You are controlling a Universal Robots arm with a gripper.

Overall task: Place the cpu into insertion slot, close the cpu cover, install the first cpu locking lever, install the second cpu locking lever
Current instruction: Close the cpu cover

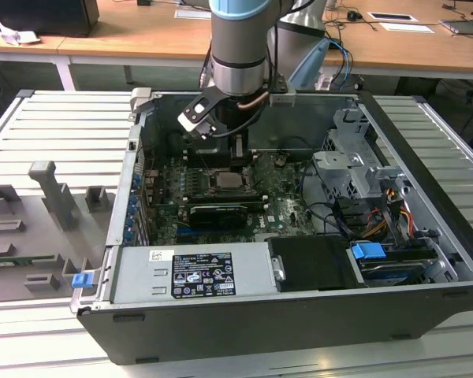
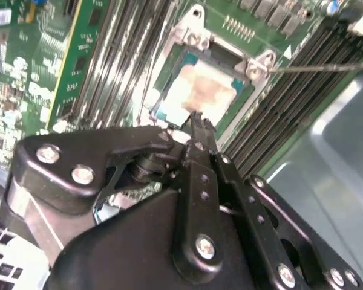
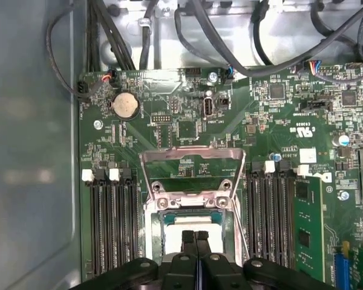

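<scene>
Silver-grey cpu [image 2: 202,90] lies in the insertion slot [image 3: 158,226] right under the claw [image 3: 196,234], fingers pressed together; cpu cover [image 3: 192,156] open beyond, case [image 1: 299,315] on slatted desk [image 1: 47,126].

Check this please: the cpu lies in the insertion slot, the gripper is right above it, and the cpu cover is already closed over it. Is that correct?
Not quite. In the first wrist view the cpu cover stands open, swung back from the cpu; the rest is correct.
</scene>
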